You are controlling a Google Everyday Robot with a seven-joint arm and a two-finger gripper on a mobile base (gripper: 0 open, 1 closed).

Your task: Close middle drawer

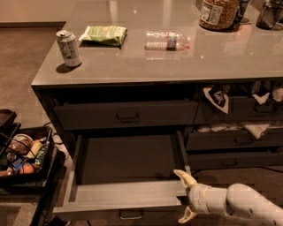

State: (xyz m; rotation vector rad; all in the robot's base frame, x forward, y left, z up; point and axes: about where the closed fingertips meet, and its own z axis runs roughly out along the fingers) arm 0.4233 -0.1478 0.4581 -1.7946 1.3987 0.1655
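Observation:
The middle drawer (126, 194) of the dark grey cabinet is pulled far out and is empty, showing its paler floor and walls. Its small loop handle (131, 215) hangs at the centre of the front, near the bottom edge of the view. My gripper (185, 196) comes in from the lower right on a white arm. It is open, with one finger (185, 177) at the drawer's front right corner and the other finger (187, 215) lower, in front of the drawer face.
The drawer above (126, 115) is shut. On the counter (221, 57) lie a soda can (69, 47), a green chip bag (104, 35), a water bottle (167, 40) and a jar (218, 12). A basket of items (24, 154) stands at the left. Drawers at the right (234, 140) hold cloths.

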